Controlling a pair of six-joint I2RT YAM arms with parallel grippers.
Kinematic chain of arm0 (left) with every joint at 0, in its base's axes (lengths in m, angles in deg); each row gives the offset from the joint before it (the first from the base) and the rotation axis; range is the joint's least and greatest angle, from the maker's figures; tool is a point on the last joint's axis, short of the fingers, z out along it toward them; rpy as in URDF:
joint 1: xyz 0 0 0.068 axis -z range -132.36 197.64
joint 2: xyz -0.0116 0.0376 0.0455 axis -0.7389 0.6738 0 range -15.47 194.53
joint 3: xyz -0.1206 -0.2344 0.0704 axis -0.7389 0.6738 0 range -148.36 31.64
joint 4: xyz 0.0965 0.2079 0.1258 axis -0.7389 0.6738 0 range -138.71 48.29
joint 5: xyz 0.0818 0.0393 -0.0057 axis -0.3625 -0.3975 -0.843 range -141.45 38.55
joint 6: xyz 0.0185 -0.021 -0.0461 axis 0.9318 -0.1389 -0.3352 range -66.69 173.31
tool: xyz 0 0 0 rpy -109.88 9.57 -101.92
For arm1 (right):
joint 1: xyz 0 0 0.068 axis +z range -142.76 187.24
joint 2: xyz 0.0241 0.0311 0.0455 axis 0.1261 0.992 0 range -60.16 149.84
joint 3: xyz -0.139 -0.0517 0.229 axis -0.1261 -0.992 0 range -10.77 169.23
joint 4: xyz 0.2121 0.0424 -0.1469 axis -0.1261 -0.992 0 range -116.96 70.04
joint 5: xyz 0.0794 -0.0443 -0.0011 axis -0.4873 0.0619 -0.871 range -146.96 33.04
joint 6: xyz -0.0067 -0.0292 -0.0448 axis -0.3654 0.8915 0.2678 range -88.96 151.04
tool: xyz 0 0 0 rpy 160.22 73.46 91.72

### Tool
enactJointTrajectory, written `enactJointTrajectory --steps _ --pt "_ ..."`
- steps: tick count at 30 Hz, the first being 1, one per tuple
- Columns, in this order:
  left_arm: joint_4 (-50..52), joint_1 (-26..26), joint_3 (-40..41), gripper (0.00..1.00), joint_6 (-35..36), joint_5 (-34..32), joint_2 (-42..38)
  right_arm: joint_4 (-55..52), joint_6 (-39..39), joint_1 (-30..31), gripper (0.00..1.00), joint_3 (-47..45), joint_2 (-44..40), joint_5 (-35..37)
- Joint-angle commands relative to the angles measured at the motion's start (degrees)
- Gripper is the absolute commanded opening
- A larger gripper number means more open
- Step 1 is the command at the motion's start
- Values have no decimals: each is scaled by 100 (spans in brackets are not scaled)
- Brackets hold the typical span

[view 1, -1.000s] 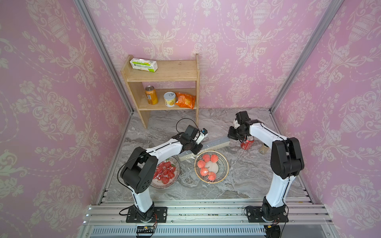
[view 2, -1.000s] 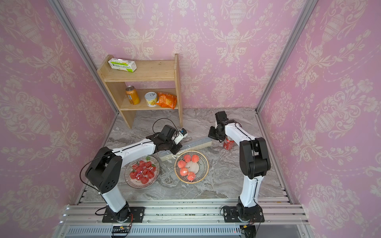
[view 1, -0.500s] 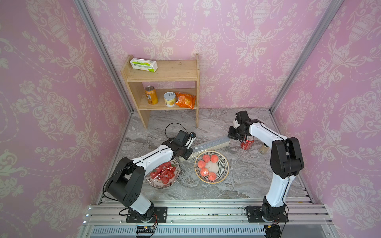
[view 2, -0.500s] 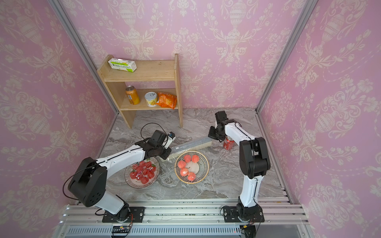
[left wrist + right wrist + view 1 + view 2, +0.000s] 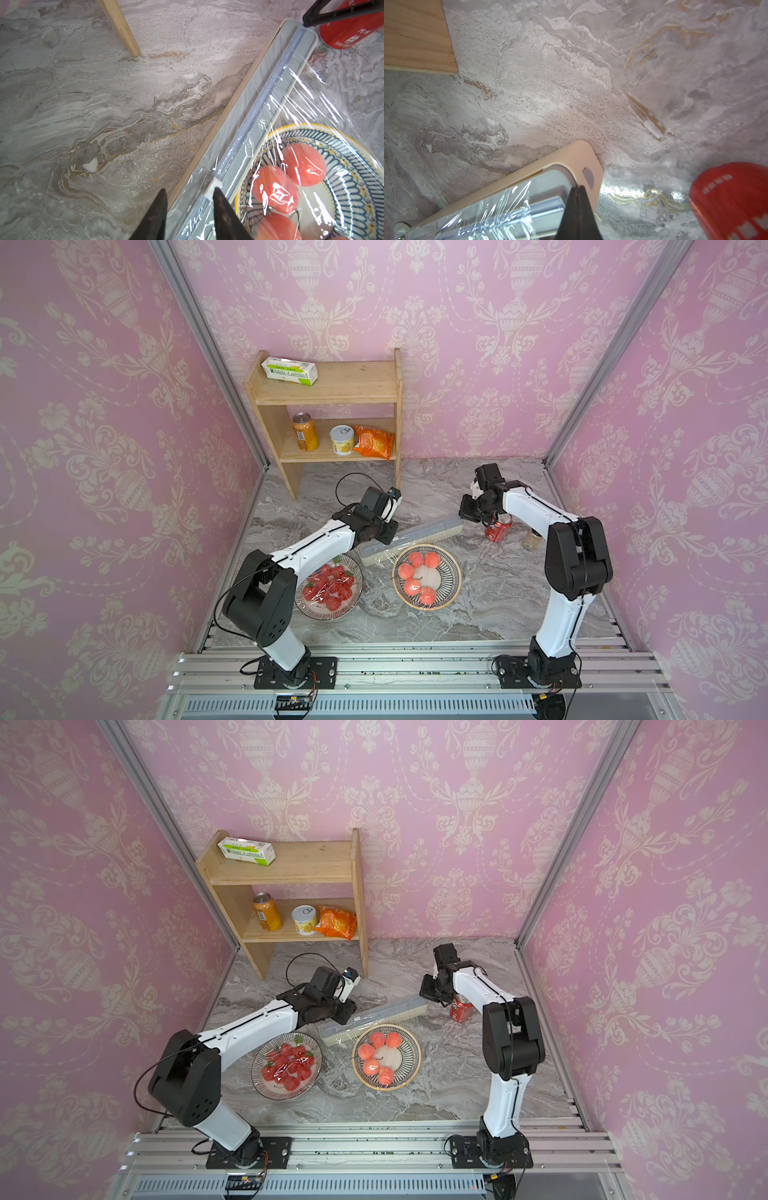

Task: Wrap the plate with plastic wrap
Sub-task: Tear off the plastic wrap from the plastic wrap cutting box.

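One counter (image 5: 415,489) carries the dispenser box (image 5: 419,531), its plastic wrap (image 5: 311,99) stretched over the plate (image 5: 456,578) alongside. Right end effector (image 5: 579,192), pressed together, bears on the box end, likely steadying it; left end effector (image 5: 189,190), spread, hovers beside the cutter tab (image 5: 214,185).

You're in a lab test cell dressed as a home kitchen: pink damask wallpaper panels (image 5: 457,323) on bare aluminium posts (image 5: 210,352), a grey marble-print tabletop (image 5: 498,605) fronted by a slotted aluminium rail (image 5: 415,668), and a small pale wooden shelf (image 5: 353,385) of groceries beyond the fingers (image 5: 158,214) of the left gripper (image 5: 190,189).
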Motion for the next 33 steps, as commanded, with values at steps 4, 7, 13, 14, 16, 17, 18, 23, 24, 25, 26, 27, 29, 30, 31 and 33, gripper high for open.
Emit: enactJointTrajectory --steps 4,7,13,14,16,17,18,23,24,25,26,27,29,30,31,33 --pt "158 151 -346 49 57 69 613 -594 124 -59 3 -125 339 421" --pt "158 150 -410 49 103 22 719 -587 124 -66 3 -133 327 415" --pt "117 149 -456 37 113 -29 833 -586 114 -66 3 -142 323 424" --pt "108 150 -456 36 113 -35 850 -585 122 -66 3 -142 319 420" --pt "135 150 -449 34 121 -57 848 -594 115 -66 3 -133 332 415" --pt "146 150 -441 32 137 -50 845 -593 116 -62 3 -133 331 415" --pt "150 150 -418 32 164 -41 827 -594 114 -67 3 -129 337 415" --pt "150 150 -218 31 274 -14 694 -612 124 -66 3 -107 349 431" --pt "159 150 -174 30 296 -19 660 -618 124 -66 3 -107 347 433" --pt "165 150 -135 30 312 -39 637 -612 123 -67 3 -111 345 428" --pt "190 150 -106 30 335 -53 618 -613 123 -66 3 -107 349 433" --pt "210 150 -73 30 353 -96 606 -612 123 -66 3 -108 349 433" --pt "275 150 -35 30 408 -203 592 -612 123 -66 3 -107 349 424" --pt "327 150 -21 29 429 -262 590 -620 123 -58 3 -107 340 430" --pt "356 150 -4 29 450 -326 582 -621 124 -66 3 -107 339 433" --pt "403 150 33 28 495 -422 561 -625 131 -66 3 -107 337 446"
